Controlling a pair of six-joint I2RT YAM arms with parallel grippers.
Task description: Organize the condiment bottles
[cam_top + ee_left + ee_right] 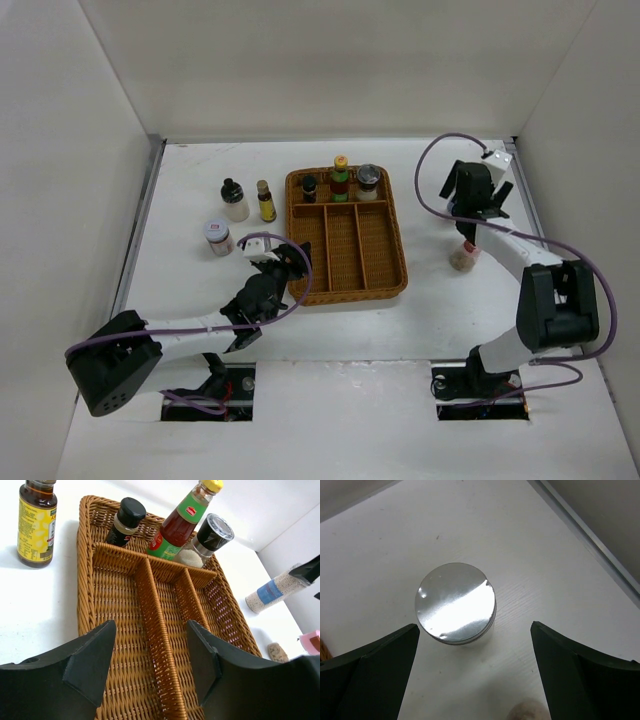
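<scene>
- Left of the wicker tray [350, 297], three condiment bottles stand on the table [180, 290]: a pink-lidded jar [217, 236], a black-capped white bottle [233, 200] and an amber bottle [266, 201].
- My left gripper [150, 625] hovers over the tray's long compartments, jaws partly spread, pinching nothing.
- The tray's far cross compartment holds a dark bottle [124, 524], a yellow-capped sauce bottle [182, 522] and a grey-capped shaker [205, 542], side by side.
- A pink-capped bottle [464, 255] sits beside my right arm.
- My right gripper [474, 630] hangs above a silver-lidded jar [455, 602], jaws spread wide, clear of it.
</scene>
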